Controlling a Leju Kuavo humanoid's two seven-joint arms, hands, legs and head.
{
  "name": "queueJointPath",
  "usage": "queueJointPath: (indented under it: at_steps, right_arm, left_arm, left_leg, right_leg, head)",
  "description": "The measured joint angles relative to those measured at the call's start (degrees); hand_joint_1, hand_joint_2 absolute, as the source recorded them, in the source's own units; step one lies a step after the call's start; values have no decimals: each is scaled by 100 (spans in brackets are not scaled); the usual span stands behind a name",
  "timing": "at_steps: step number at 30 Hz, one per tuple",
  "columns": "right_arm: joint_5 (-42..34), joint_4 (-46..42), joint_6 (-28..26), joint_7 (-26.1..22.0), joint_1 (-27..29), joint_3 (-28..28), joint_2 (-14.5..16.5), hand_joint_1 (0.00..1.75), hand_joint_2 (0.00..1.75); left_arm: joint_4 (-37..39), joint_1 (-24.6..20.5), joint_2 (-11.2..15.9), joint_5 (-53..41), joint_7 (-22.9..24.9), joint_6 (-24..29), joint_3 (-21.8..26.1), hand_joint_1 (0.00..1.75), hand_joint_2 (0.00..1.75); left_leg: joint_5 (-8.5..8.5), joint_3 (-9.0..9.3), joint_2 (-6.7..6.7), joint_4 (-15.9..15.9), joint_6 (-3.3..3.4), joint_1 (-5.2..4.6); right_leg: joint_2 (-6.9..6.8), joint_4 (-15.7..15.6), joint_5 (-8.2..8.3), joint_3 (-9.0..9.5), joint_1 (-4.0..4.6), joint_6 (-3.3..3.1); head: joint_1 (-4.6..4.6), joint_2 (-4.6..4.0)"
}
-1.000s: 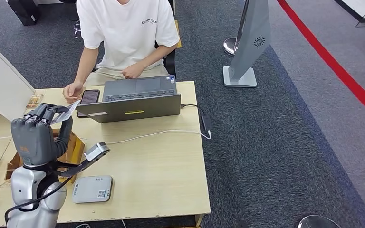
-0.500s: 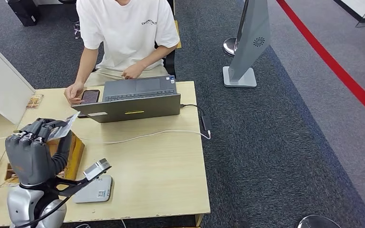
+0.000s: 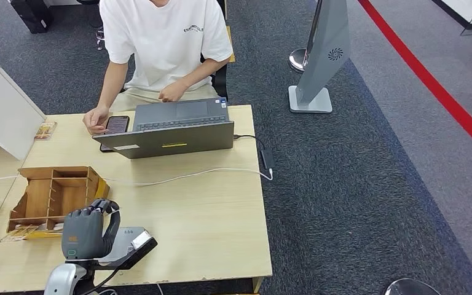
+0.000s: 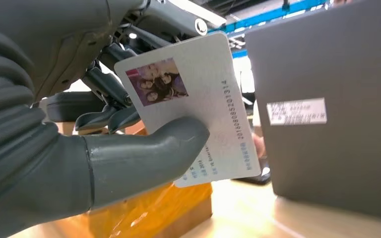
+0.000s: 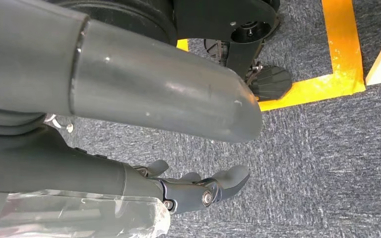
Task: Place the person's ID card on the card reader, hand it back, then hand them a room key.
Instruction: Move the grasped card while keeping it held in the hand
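The ID card (image 4: 193,106) was pinched between my left hand's (image 3: 86,232) thumb and fingers, photo side toward the wrist camera, held just above the near edge of the surface (image 3: 203,209). The grey card reader (image 3: 126,241) lay directly under that hand, partly hidden by it. To do this step well, I judged I should tilt the card flat, lower it squarely onto the reader's top, and only then ease the thumb off (a slanted card could slide away). My right hand (image 5: 198,191) hung over the carpet by my side, fingers loosely apart and holding nothing. Beyond the reader stood the wooden organizer (image 3: 55,196), then a white cable (image 3: 190,175), the laptop (image 3: 169,132), and the person (image 3: 163,43) seated behind it, one hand resting on a phone (image 3: 115,125).
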Motion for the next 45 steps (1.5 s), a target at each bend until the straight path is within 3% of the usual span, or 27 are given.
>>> queueJointPath:
  at_steps: [16,29,33,38,45]
  right_arm:
    - [-37,-24,0,-58,20,-126,-8,0,0]
    - [44,-38,-9,-2,27,-269,-9,0,0]
    - [392,-241,-21,-30,160,-215,196,0,0]
    - [467,-576,19,74,312,-108,480,0,0]
    - [543,-743,99,91,338,-88,538,0,0]
  left_arm:
    - [141,269,-54,12,-17,-233,-3,175,175]
    - [85,557,-42,-54,479,-584,-133,175,175]
    - [1,826,-66,-104,851,-558,-134,175,175]
    - [-70,1029,-96,-121,845,-618,-58,175,175]
    - [-110,1059,-141,-135,666,-384,40,175,175]
  left_leg:
    - [0,1,-1,0,0,0]
    - [-1,-1,-2,-1,0,0]
    - [-2,2,0,-3,-1,1]
    - [-4,1,-17,-11,-5,1]
    - [-4,8,-14,-12,-8,1]
  right_leg:
    - [0,0,0,0,0,0]
    - [-1,0,0,1,0,0]
    - [-1,0,-4,3,1,-3]
    - [-20,0,-15,6,1,-2]
    - [-19,0,-12,10,1,-6]
  head:
    - [-1,0]
    - [-1,0]
    - [-2,0]
    - [-1,0]
    - [-1,0]
